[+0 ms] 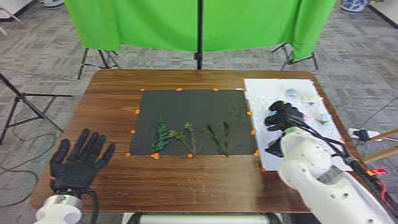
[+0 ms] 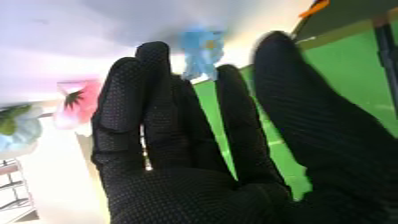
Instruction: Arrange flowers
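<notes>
Holding nothing, our right hand [image 1: 286, 116] is over the white board [image 1: 266, 87], fingers loosely extended near the blue flower [image 2: 204, 46]! We've got green sprigs [image 1: 162, 136] on the black mat [image 1: 191, 106], our empty left hand [image 1: 78, 167] spread wide.

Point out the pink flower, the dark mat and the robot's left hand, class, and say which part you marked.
Pink flower [image 2: 83, 107]: right wrist view, on its petals.
Dark mat [image 1: 187, 107]: head view, on its bare upper part.
Left hand [image 1: 76, 172]: head view, on the broad part below the fingers.
</notes>
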Tool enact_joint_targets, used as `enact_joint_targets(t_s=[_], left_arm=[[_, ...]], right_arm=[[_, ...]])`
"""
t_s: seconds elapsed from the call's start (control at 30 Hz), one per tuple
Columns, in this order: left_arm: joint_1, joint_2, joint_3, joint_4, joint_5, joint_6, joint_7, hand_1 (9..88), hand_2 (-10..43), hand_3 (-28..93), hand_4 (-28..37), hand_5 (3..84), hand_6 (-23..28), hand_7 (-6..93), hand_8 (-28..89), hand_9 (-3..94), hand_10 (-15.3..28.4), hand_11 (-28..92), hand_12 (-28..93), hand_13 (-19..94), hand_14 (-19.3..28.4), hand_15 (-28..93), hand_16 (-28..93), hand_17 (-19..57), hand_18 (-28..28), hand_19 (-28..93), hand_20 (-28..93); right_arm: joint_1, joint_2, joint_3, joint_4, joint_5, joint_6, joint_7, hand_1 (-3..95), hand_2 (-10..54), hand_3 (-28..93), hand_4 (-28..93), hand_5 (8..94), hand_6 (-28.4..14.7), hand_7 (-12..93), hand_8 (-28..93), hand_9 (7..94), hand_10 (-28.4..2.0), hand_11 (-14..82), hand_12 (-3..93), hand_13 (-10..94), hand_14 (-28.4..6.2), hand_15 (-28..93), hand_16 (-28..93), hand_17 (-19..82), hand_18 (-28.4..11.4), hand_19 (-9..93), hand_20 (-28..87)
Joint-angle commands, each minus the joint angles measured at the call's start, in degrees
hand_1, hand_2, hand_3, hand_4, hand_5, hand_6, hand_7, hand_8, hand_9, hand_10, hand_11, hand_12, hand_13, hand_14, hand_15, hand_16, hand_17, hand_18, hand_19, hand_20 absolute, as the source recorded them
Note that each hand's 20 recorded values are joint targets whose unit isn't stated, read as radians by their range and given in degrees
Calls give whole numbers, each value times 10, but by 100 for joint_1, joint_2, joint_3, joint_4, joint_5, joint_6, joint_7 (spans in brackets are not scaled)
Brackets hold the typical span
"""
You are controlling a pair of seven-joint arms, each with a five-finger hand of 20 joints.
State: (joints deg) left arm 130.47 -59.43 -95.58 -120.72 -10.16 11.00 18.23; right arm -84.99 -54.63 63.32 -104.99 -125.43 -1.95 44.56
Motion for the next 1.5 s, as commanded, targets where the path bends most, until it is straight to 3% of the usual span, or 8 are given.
enact_joint_targets(t_s=[0.03, 0.1, 0.2, 0.33, 0.87, 1.23, 1.33, 1.5], left_arm=[[30, -43, 30, 39, -30, 56, -81, 292, 141, 733, -283, 426, 66, 208, -119, 400, 152, 272, 124, 326, 151, 430, -58, -48, 151, 393, 188], [23, -44, 26, 36, -19, 72, -94, 292, 141, 733, -283, 426, 66, 208, -118, 401, 151, 273, 124, 327, 152, 431, -58, -47, 151, 392, 188], [29, -41, 17, 33, -16, 69, -99, 292, 142, 733, -283, 427, 66, 208, -119, 401, 152, 272, 124, 326, 153, 432, -58, -48, 151, 392, 188], [62, -22, 16, 21, -27, 54, -86, 292, 142, 733, -283, 427, 66, 210, -119, 401, 152, 273, 124, 327, 152, 432, -58, -47, 151, 391, 188], [165, 9, -26, -34, -65, 112, 0, 292, 141, 734, -283, 426, 66, 209, -119, 401, 152, 273, 124, 326, 152, 431, -58, -47, 151, 392, 188], [22, 133, 183, -7, -86, 134, 48, 291, 139, 736, -283, 426, 66, 210, -119, 400, 152, 271, 124, 326, 152, 432, -58, -48, 151, 392, 188], [26, 188, 193, -21, -192, 141, 54, 291, 139, 735, -283, 426, 66, 209, -119, 400, 151, 272, 124, 326, 152, 432, -58, -47, 151, 392, 187], [-111, 321, 270, 20, -146, 193, 79, 291, 139, 734, -283, 426, 66, 209, -119, 400, 151, 272, 123, 325, 151, 430, -59, -47, 151, 392, 187]], right_arm=[[51, -159, -18, 232, -61, -377, 482, 607, -95, 731, -281, 533, -38, 233, -120, 496, -191, 206, 199, 488, -122, 521, 300, 318, -229, 840, 386], [15, -156, -40, 248, -51, -221, 543, 643, -95, 693, -282, 587, -21, 255, -123, 558, -175, 265, 237, 543, -88, 532, 384, 339, -224, 859, 409], [-32, -128, -78, 255, -177, 27, 502, 655, -95, 674, -282, 637, -27, 308, 55, 674, -134, 192, 442, 602, -74, 541, 444, 361, -217, 868, 427], [-1, -84, -173, 257, -363, 360, 414, 653, -95, 676, -282, 674, -17, 366, 100, 737, -121, 194, 494, 641, -68, 538, 457, 369, -217, 868, 429], [902, -344, -837, -577, -157, 1154, -381, 637, -95, 720, -258, 694, -5, 428, 140, 777, -110, 212, 518, 685, -57, 534, 487, 391, -220, 881, 430], [2470, -1573, -2712, 289, 274, 749, -1288, 635, -95, 720, -255, 697, -3, 425, 145, 779, -109, 211, 520, 687, -59, 534, 492, 394, -218, 885, 428], [2509, -1802, -3011, 191, 733, 574, -1136, 634, -95, 721, -253, 697, -4, 425, 145, 780, -110, 211, 521, 688, -59, 533, 492, 394, -220, 885, 427], [2863, -2045, -3649, 359, 737, 577, -1181, 633, -95, 721, -251, 698, -3, 425, 145, 782, -112, 212, 519, 691, -59, 535, 488, 398, -224, 888, 424]])
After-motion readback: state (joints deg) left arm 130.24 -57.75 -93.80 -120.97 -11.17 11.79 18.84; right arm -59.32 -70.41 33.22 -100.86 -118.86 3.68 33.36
